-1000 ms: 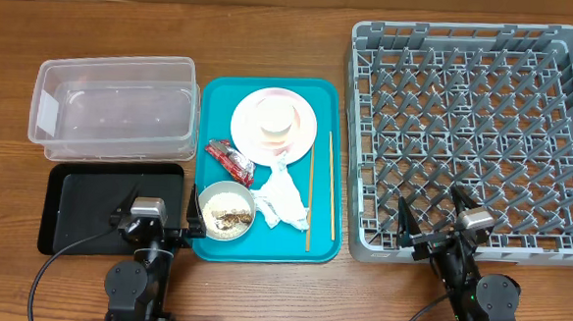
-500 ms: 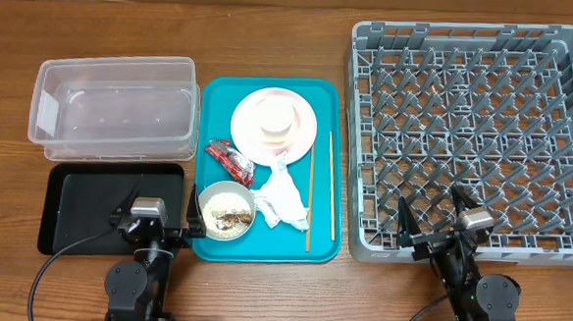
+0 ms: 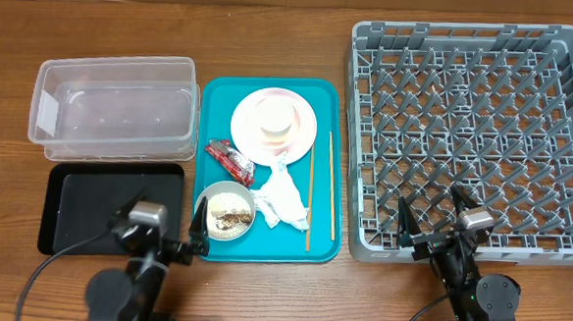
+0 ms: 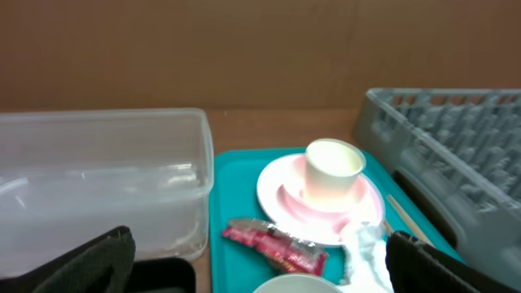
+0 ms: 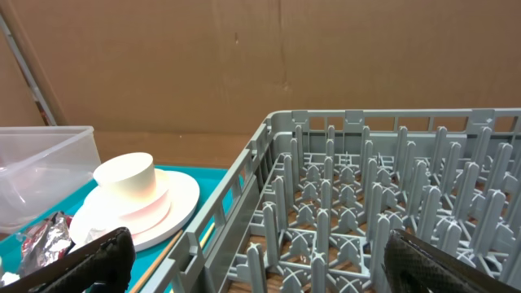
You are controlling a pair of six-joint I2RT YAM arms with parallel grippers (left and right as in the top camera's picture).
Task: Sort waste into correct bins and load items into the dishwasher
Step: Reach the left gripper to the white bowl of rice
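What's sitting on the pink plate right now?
A small white cup stands at the middle of the pink plate, on the teal tray. What lies under the cup is covered and cannot be seen.

Cup [image 3: 276,122] on pink plate [image 3: 248,121]; wrapper [image 3: 229,161], tissue [image 3: 282,200] beside bowl [image 3: 205,201] (scraps [image 3: 229,217] inside).

The surface [image 3: 294,23] is brown wood with a visible grain and a slight sheen. The tub [image 3: 48,119] is clear, smooth plastic. The black tray [image 3: 67,218] looks like matt plastic, and the teal tray [image 3: 277,247] is smooth and faintly glossy. The dish rack [image 3: 467,34] is grey matt plastic. The snack wrapper [image 3: 229,161] is shiny red foil and the tissue [image 3: 282,200] is crumpled white paper. The plate [image 3: 302,137] and cup [image 3: 277,121] look smooth with a soft gloss. The chopsticks [image 3: 310,206] are pale bare wood.
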